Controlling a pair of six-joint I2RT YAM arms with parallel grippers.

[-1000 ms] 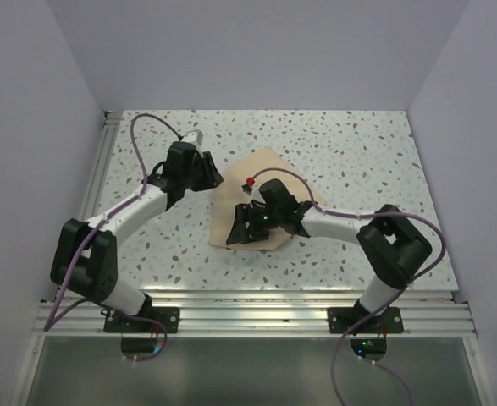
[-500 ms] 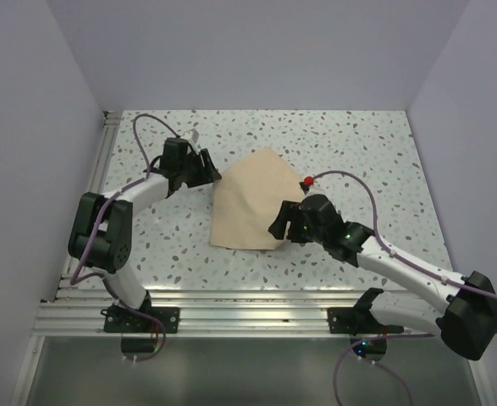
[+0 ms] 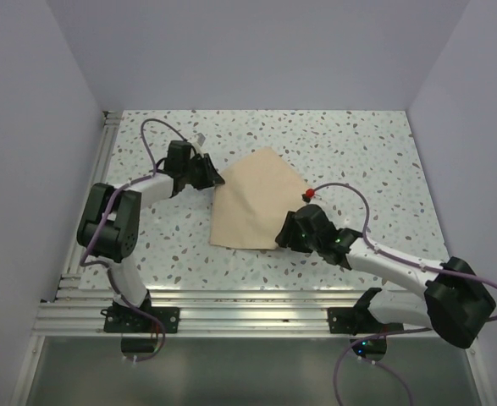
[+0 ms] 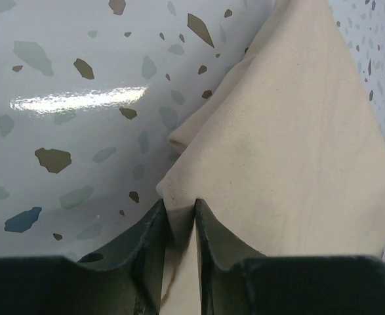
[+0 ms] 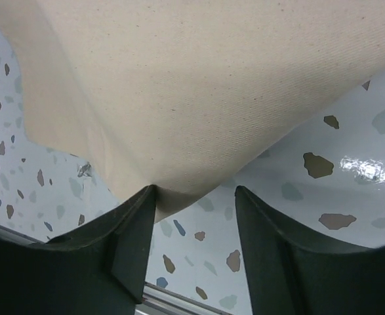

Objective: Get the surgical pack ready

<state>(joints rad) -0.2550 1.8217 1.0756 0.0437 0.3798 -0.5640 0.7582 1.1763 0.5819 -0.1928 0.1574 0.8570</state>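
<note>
The surgical pack shows as a folded tan cloth [image 3: 256, 199] lying flat on the speckled table. My left gripper [image 3: 217, 178] is at its left corner. In the left wrist view that gripper [image 4: 179, 207] is shut on a pinched fold of the cloth [image 4: 290, 151]. My right gripper [image 3: 282, 233] sits low at the cloth's near right corner. In the right wrist view it [image 5: 195, 193] stands open, and the tip of the cloth [image 5: 199, 85] rests against its left finger [image 5: 136, 223]. Anything inside the folds is hidden.
A small shiny piece is part of the left gripper. An aluminium rail [image 3: 256, 309] runs along the near table edge, close under the right gripper. Grey walls enclose the table on three sides.
The right arm has swung out from over the cloth and moved to its near right corner. The left gripper opened, then closed on the left corner. The cloth now lies uncovered.
</note>
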